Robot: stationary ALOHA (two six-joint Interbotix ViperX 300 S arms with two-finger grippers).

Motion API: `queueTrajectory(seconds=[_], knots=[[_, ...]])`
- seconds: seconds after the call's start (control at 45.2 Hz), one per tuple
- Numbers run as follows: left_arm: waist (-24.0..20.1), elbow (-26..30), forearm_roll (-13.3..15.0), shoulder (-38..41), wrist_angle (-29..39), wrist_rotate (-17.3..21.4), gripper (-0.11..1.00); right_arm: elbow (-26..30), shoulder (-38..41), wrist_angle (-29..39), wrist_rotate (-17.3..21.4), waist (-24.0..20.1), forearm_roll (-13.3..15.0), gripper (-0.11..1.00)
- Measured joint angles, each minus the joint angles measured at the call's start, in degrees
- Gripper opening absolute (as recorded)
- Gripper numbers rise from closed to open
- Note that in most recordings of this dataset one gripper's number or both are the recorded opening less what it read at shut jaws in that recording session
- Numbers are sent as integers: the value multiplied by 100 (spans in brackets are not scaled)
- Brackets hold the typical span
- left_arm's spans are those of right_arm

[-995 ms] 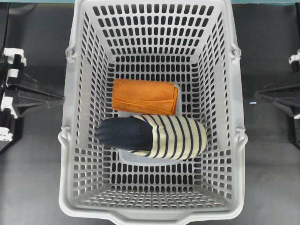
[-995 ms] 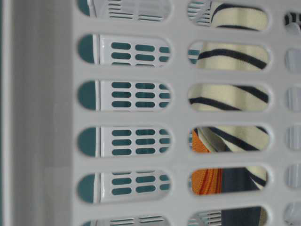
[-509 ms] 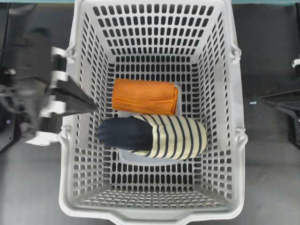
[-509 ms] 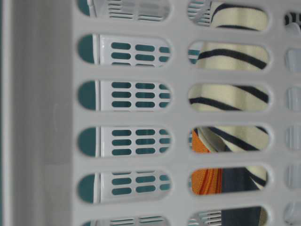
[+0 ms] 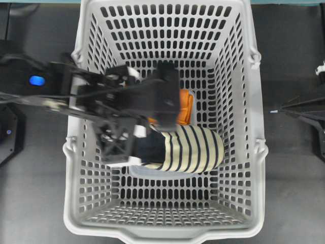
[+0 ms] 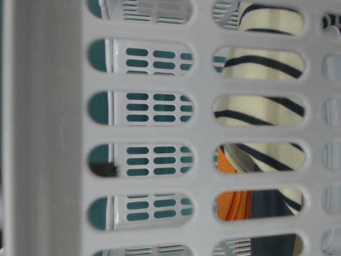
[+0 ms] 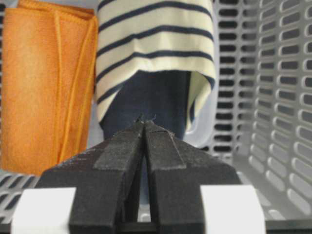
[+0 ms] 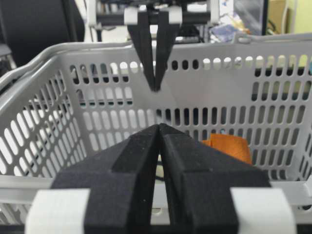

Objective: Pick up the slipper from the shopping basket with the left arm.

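Since the earlier frames the left arm [image 5: 101,99] has swung in from outside the shopping basket [image 5: 254,152] and now reaches across its near wall, covering the navy heel of the slipper [image 5: 190,148] and most of the folded orange cloth [image 5: 185,104] in the overhead view. The slipper, the cloth and the basket lie as they did before.

The left claw [image 7: 145,124] has its two black fingers pressed together, pinching nothing. Directly ahead of its tips lies the slipper, navy heel nearest the claw and striped cream toe farther away; from the wrist view it is not clear whether the tips touch the heel. Just to the left of the claw's line, beside the slipper, sits the orange cloth. To the right of the claw rises the slotted basket wall [image 7: 282,97].

The right claw [image 8: 159,127] is also pressed together and holds nothing; it stays outside the basket over the dark counter [image 5: 294,193], pointing at the rim, with the left claw [image 8: 155,87] hanging inside the basket opposite it.
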State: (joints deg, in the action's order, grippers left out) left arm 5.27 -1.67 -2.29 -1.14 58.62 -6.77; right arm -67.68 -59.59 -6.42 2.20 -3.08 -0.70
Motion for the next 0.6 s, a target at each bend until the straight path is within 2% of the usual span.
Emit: queueTrajectory(seconds=[0.177,0.221,0.398,0.464,0.531,0.597], knots=[[26,492,-9,571,229,35,4,0,0,0,0,-70,-9,0],[35,563,-9,668,229,26,13,0,0,0,0,-79,-9,0],[70,747,-9,932,237,-26,67,-9,0,0,-9,-97,0,0],[105,809,-9,1046,237,-26,82,-9,0,0,0,-97,-9,0],[141,826,-9,1143,229,-26,91,-9,9,0,0,-97,0,0],[158,835,-9,1266,176,-9,91,-18,0,0,0,-97,0,0]])
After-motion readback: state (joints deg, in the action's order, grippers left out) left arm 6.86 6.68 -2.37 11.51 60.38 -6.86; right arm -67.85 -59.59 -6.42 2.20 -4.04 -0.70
